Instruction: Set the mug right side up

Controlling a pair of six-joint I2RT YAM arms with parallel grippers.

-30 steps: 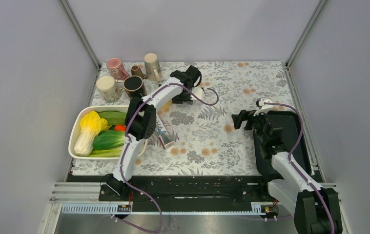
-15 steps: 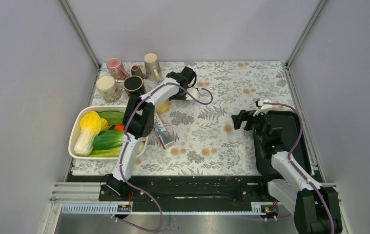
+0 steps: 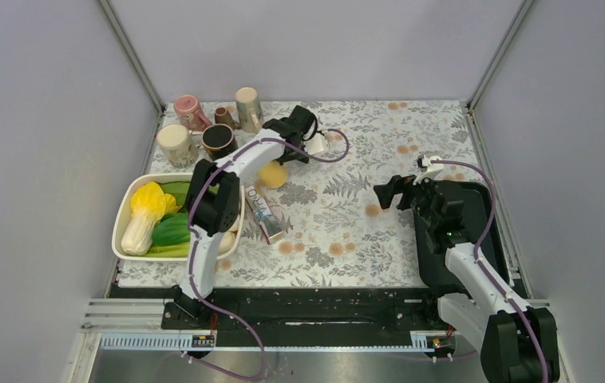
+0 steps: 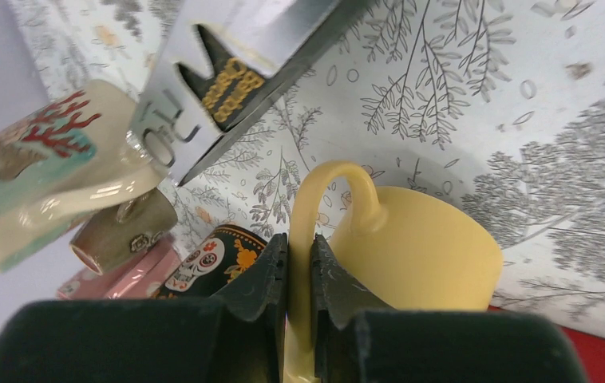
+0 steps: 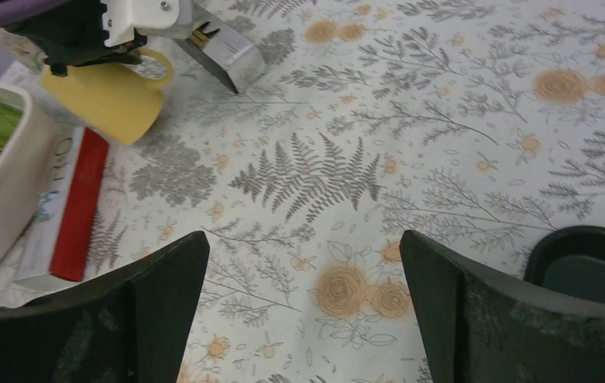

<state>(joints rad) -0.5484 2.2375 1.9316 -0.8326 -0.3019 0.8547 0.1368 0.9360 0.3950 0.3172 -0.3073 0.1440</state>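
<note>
The yellow mug [image 3: 273, 173] is tipped sideways just over the floral cloth, between the white basin and the table's middle. My left gripper [image 3: 283, 156] is shut on its handle [image 4: 325, 199]. In the left wrist view both black fingers [image 4: 266, 279] press the handle's loop, with the mug body [image 4: 419, 255] to their right. The right wrist view shows the mug [image 5: 104, 100] at the upper left, hanging under the left gripper [image 5: 96, 48]. I cannot tell whether it touches the cloth. My right gripper [image 3: 387, 194] hovers open over bare cloth [image 5: 303, 243], far from the mug.
Several other mugs [image 3: 219, 140] crowd the back left corner. A white basin [image 3: 128, 198] of vegetables stands at the left, with a toothpaste box [image 3: 263, 214] beside it. A silver packet [image 4: 227, 72] lies behind the mug. A black tray [image 3: 479, 231] is at the right edge.
The left gripper shut on the mug's handle, and its wrist swung left and back. The mug now shows clear of the arm. The right gripper shifted slightly left.
</note>
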